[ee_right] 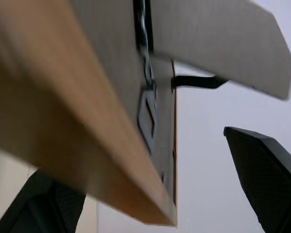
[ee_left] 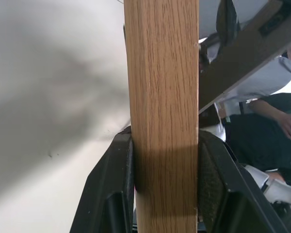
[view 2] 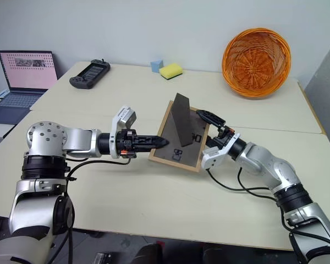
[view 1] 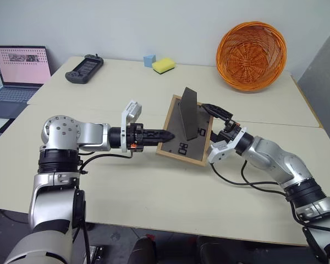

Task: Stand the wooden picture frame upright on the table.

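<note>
The wooden picture frame [view 1: 181, 144] hangs tilted just above the table [view 1: 154, 192], its dark grey back toward me and the prop [view 1: 190, 113] folded out and sticking up. My left gripper [view 1: 168, 135] is shut on the frame's left border; in the left wrist view both pads [ee_left: 117, 189] press the light wood [ee_left: 162, 111]. My right gripper [view 1: 216, 131] is open at the frame's right edge. In the right wrist view the wooden border [ee_right: 63, 126] lies between its spread fingers [ee_right: 266, 174], and I see no contact.
An orange wicker basket [view 1: 251, 55] lies tipped at the far right. A yellow sponge [view 1: 163, 65], a blue cube [view 1: 149, 60] and a black controller [view 1: 84, 69] sit along the far edge. A laptop [view 1: 19, 71] stands at the left. A person [ee_left: 276, 121] is nearby.
</note>
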Controlling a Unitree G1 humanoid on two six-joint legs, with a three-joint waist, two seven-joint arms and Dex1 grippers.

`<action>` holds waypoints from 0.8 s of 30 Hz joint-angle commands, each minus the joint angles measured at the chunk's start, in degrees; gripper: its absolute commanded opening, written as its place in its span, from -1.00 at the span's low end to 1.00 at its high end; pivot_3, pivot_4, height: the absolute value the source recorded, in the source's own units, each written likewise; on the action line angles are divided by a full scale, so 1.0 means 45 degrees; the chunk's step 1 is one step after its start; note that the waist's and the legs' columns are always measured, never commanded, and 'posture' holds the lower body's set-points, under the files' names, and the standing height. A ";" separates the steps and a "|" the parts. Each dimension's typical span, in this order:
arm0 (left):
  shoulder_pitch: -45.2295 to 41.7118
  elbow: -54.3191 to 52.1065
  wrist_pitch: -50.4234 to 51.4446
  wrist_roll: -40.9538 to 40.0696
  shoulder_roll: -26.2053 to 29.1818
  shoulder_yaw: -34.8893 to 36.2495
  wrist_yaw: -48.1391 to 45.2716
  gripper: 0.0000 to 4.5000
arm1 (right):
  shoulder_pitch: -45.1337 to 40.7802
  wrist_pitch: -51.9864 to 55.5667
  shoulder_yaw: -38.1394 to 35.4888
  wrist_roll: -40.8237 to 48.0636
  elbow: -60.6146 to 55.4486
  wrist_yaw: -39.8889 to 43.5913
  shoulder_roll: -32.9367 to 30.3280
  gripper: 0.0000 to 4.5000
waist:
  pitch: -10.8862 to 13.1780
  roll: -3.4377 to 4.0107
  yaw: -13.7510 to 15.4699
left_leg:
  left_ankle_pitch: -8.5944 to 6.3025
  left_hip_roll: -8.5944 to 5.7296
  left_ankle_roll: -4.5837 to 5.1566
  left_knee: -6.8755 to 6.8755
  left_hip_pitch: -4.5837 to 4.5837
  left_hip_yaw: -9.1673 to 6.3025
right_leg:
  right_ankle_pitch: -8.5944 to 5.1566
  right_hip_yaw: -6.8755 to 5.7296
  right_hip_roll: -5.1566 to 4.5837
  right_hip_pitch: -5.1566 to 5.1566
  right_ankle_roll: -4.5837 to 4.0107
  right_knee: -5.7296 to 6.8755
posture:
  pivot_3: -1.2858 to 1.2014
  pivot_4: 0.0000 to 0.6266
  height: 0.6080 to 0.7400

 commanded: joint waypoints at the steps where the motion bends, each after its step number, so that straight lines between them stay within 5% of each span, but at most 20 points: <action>1: -0.0523 -0.0173 0.0048 -0.0225 -0.0004 0.0545 -0.0298 -0.42 | -0.0032 0.0080 -0.0072 -0.0180 -0.0342 -0.0161 0.0099 0.96 | 0.0000 0.0000 -0.0015 | 0.0000 0.0002 0.0000 0.0000 0.0002 0.0000 | 0.0000 -0.0001 0.0000 0.0000 0.0000 0.0002 | 0.03 -0.52 1.00; 5: -0.0376 -0.0440 0.0048 -0.0414 0.0080 0.0371 -0.0373 -0.42 | -0.0188 0.0223 -0.0120 -0.0083 -0.0150 -0.0110 0.0273 0.96 | 0.0000 0.0000 -0.0016 | 0.0001 0.0002 -0.0001 0.0000 0.0005 -0.0001 | 0.0000 -0.0001 0.0000 0.0000 0.0000 0.0004 | 0.03 -0.52 1.00; 16: 0.0072 -0.0799 0.0048 -0.1318 0.0500 0.0139 -0.0269 -0.42 | -0.0537 -0.0020 -0.0089 0.0095 0.0702 -0.0045 0.0249 0.02 | 0.0000 0.0000 -0.0014 | 0.0001 0.0002 -0.0001 0.0000 0.0005 0.0000 | 0.0000 0.0000 -0.0001 0.0004 -0.0001 0.0006 | 0.03 -0.52 1.00; 24: 0.0033 -0.0725 0.0048 -0.1626 0.0480 0.0128 -0.0032 -0.42 | -0.0649 0.0065 -0.0152 0.0168 0.0856 -0.0094 0.0283 0.00 | 0.0000 0.0000 -0.0009 | 0.0001 0.0002 -0.0001 0.0002 0.0005 -0.0004 | 0.0000 -0.0003 -0.0001 0.0005 -0.0001 0.0006 | 0.03 -0.52 1.00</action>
